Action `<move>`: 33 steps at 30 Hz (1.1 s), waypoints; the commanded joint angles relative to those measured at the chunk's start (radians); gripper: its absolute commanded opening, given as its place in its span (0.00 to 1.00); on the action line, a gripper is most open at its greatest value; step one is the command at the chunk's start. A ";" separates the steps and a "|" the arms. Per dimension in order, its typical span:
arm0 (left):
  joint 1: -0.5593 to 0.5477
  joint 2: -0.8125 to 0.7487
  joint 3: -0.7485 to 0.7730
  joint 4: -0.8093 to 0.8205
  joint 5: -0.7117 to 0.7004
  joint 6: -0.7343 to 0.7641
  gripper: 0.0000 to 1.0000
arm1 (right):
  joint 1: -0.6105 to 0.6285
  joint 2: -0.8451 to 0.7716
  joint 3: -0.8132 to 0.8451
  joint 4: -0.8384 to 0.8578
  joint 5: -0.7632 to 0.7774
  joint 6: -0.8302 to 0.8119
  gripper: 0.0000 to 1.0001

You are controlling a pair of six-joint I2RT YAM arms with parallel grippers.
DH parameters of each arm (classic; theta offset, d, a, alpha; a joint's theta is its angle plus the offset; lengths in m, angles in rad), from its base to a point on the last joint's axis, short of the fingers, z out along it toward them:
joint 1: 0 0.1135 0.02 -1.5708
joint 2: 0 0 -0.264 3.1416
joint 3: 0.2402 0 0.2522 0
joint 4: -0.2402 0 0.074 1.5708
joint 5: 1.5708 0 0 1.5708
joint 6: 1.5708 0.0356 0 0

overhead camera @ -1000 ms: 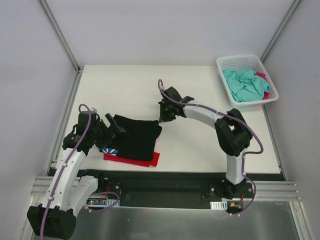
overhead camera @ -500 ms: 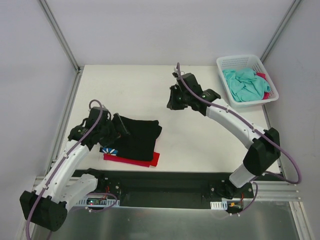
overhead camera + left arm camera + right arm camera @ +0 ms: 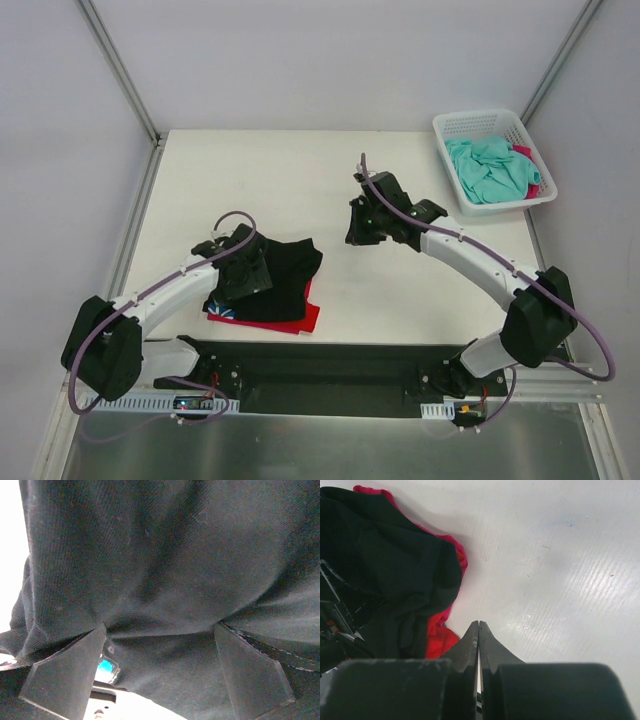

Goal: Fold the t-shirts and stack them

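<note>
- Since a second ago, our left gripper [image 3: 245, 272] has swung in from the left edge of the black t-shirt [image 3: 292, 265] to sit on top of it. Our right gripper [image 3: 358, 228] has drawn back from that shirt's far right corner.
- We see the left gripper's fingers [image 3: 67, 672] spread wide and pressed into the black t-shirt, with cloth bulging between them and nothing pinched.
- Our right gripper's fingers are closed tight together on nothing, over the bare table [image 3: 250, 170] just right of the black t-shirt.
- We find the black t-shirt lying folded on the red t-shirt [image 3: 308, 320], which shows along its near and right edges.
- We see the teal t-shirt [image 3: 490, 170] and the pink t-shirt [image 3: 528, 155] in the white basket [image 3: 480, 118], well off to the far right of the black t-shirt.
</note>
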 commanded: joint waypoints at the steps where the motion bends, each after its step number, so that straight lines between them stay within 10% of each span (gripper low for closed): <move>1: -0.026 0.098 -0.054 0.041 -0.032 -0.085 0.92 | 0.000 -0.064 -0.001 0.015 -0.019 0.009 0.01; 15: -0.035 -0.003 0.275 -0.245 -0.141 -0.020 0.94 | 0.016 -0.064 0.036 -0.059 -0.033 -0.013 0.01; 17: -0.037 -0.023 0.329 -0.296 -0.170 -0.004 0.95 | 0.035 -0.059 0.025 -0.068 -0.014 -0.001 0.12; 18: -0.035 -0.026 0.373 -0.340 -0.193 -0.001 0.95 | 0.041 -0.051 0.021 -0.071 -0.005 0.012 0.38; 26: -0.035 -0.029 0.381 -0.358 -0.202 0.014 0.97 | 0.121 -0.065 -0.087 -0.076 0.045 0.076 0.62; 30: -0.031 0.009 0.348 -0.301 -0.217 0.029 0.98 | 0.202 -0.110 -0.116 -0.074 0.084 0.113 0.49; 33: -0.009 0.055 0.369 -0.258 -0.191 0.051 0.98 | 0.263 -0.139 -0.086 -0.098 0.128 0.134 0.01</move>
